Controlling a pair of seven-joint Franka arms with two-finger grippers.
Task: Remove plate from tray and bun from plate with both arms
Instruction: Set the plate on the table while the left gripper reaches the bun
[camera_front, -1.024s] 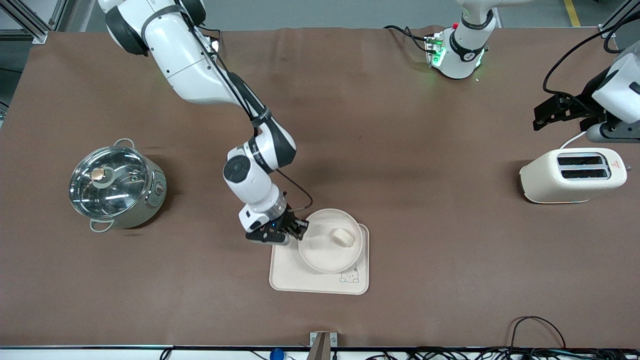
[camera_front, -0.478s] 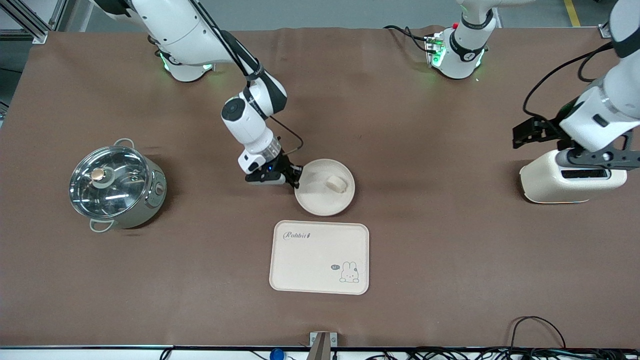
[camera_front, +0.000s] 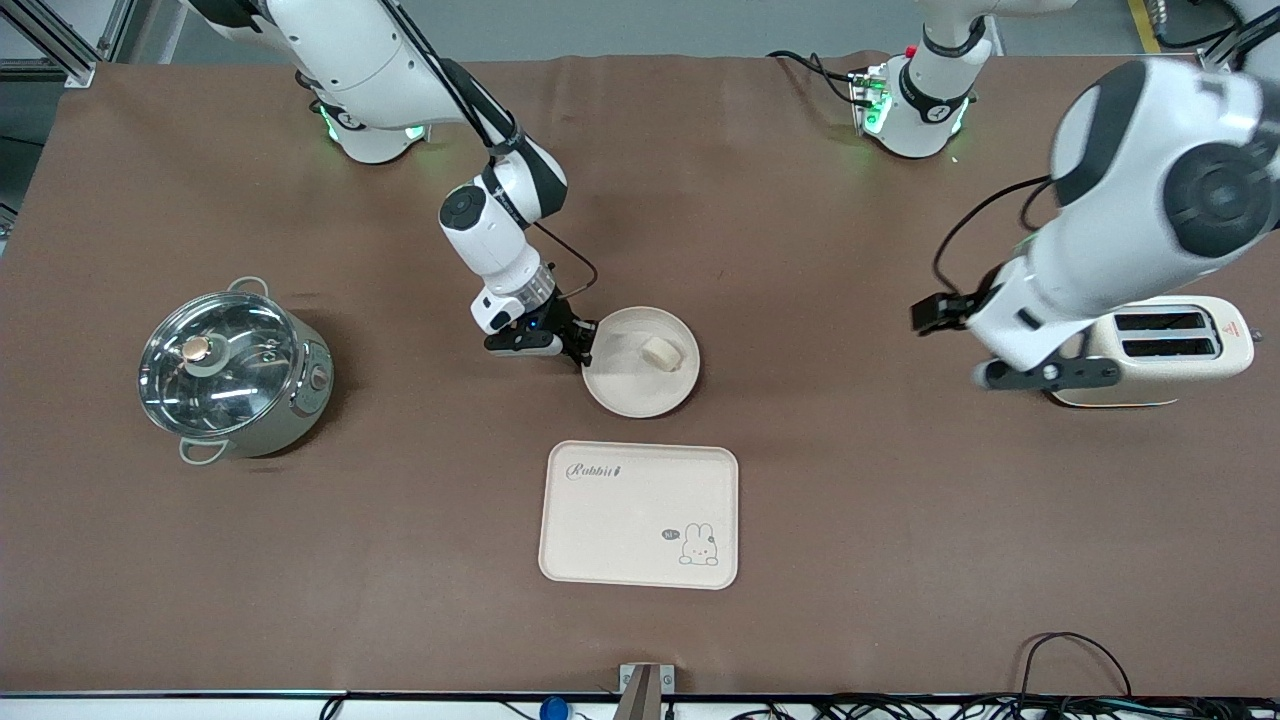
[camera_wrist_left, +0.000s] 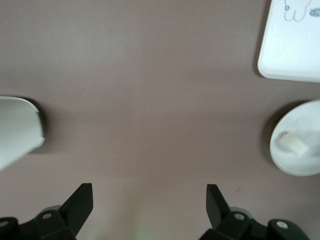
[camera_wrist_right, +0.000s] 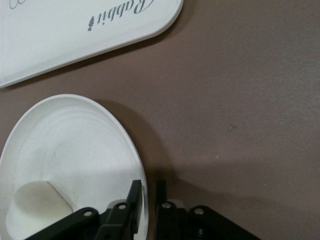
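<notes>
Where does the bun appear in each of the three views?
Front view: the bun lies on the plate, farther from the camera than the tray.
Left wrist view: bun on the plate, at the picture's edge.
Right wrist view: bun beside the right claw.
Shared landmark: the tray.

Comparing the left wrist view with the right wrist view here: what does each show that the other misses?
Left wrist only: the toaster's end, the left hand open over bare table, and the tray's bunny corner.
Right wrist only: the "Rabbit" script, and the right hand with its fingers astride the plate's rim, the gap narrow.
Both: the plate on the table off the tray, with the bun on it.
</notes>
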